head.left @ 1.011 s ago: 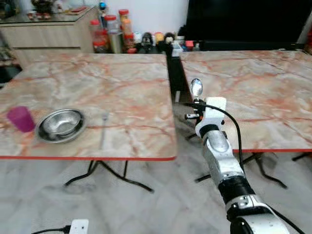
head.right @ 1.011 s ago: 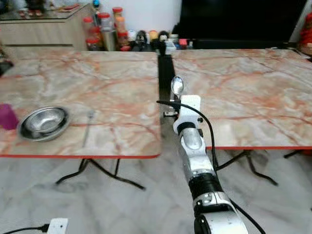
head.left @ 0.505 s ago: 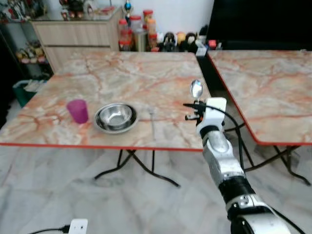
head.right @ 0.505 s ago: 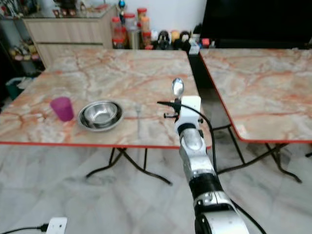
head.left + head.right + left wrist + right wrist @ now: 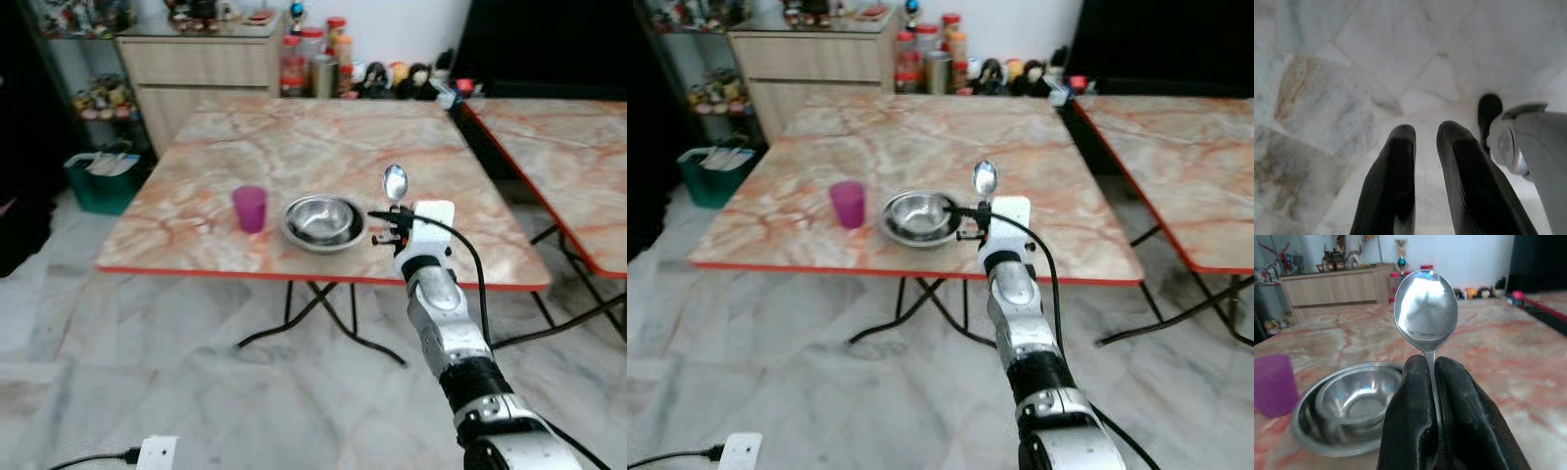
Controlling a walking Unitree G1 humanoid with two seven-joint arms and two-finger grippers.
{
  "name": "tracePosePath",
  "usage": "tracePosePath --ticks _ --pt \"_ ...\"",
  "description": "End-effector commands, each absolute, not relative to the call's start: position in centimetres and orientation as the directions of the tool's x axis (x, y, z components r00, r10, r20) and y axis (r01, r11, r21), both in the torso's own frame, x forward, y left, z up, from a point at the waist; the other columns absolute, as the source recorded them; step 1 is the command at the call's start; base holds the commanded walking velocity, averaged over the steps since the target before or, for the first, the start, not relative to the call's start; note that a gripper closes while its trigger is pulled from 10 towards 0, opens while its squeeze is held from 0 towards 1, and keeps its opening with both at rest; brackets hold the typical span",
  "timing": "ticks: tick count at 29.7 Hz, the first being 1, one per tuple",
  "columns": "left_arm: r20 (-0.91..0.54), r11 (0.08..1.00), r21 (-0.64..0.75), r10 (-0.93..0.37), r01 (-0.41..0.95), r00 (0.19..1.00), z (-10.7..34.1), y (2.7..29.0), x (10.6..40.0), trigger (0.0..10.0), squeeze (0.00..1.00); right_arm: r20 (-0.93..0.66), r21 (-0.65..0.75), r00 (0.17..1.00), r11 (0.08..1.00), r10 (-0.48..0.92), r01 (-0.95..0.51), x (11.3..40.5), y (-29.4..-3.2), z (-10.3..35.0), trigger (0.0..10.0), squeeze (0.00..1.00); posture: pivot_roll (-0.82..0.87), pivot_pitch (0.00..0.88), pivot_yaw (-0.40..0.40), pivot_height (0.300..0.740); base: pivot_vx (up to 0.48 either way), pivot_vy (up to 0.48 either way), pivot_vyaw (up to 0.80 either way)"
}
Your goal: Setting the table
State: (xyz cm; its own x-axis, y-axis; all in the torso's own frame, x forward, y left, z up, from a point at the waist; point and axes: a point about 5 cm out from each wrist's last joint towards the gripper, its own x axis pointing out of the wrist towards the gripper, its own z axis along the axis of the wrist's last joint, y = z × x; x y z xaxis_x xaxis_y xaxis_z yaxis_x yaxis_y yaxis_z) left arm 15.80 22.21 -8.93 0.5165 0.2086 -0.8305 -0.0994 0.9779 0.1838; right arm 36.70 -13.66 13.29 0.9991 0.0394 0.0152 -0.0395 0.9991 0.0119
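My right gripper (image 5: 396, 211) is shut on the handle of a steel spoon (image 5: 395, 181), held upright with its bowl end up, at the near edge of the marble table (image 5: 294, 147). In the right wrist view the spoon (image 5: 1426, 306) rises from between the black fingers (image 5: 1408, 401). A steel bowl (image 5: 323, 220) sits on the table just left of the gripper, and a purple cup (image 5: 250, 208) stands left of the bowl. My left gripper (image 5: 1425, 134) hangs over the marble floor, its fingers close together and holding nothing.
A second marble table (image 5: 578, 147) stands to the right across a narrow gap. Behind are a wooden cabinet (image 5: 206, 59) and several jars (image 5: 313, 64). A teal bin (image 5: 103, 176) sits left of the table. A white part of my left gripper hangs over the floor near me.
The camera has swung left, so the table with the bowl and cup has shifted toward the centre of the view. The right gripper still holds the spoon upright.
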Motion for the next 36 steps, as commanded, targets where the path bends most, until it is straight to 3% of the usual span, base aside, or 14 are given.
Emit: tracePosePath --ticks 1,19,36 --pt "-0.836 0.979 0.174 0.203 -0.105 0.51 -9.08 21.94 15.59 10.0 0.0 0.035 0.015 0.999 1.0 0.021 -0.021 36.86 -14.23 13.9 10.0 0.0 0.05 0.033 0.006 0.74 0.0 0.0 0.0" --pt "-0.829 0.98 0.177 0.198 -0.089 0.523 -8.98 21.67 15.94 10.0 0.0 -0.009 0.014 1.0 1.0 -0.014 0.014 36.99 -14.78 13.37 10.0 0.0 0.05 0.033 0.008 0.74 0.269 0.0 -0.06" --pt "-0.825 0.981 0.175 0.195 -0.089 0.53 -8.9 21.52 16.16 10.0 0.0 0.007 -0.008 0.999 0.999 0.042 -0.042 36.83 -14.26 13.44 10.0 0.0 0.05 0.037 0.009 0.74 0.306 0.0 0.0"
